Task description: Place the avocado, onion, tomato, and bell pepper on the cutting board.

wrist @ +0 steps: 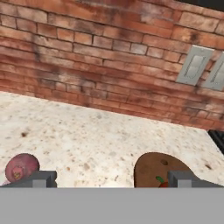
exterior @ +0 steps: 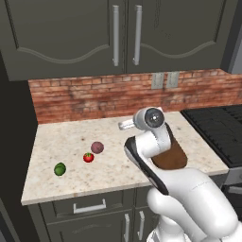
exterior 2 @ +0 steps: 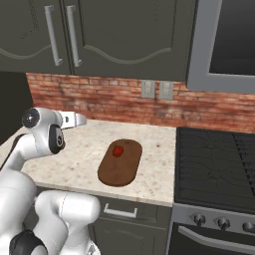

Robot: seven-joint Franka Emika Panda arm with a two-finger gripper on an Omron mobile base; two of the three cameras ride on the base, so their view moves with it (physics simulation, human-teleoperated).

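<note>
The speckled stone counter (exterior: 71,137) spans the middle of the left base view, below the brick backsplash (exterior: 94,97). The dark-brown cutting board (exterior 2: 119,162) lies at the centre of the right base view, with the bell pepper (exterior 2: 118,151) resting on its far half. The gripper (wrist: 111,178) hangs in the air at the bottom of the hand view, fingers spread wide and holding nothing. Left of centre in the left base view sit the onion (exterior: 97,147), the tomato (exterior: 88,157) just beside it, and the avocado (exterior: 60,169) farther left.
</note>
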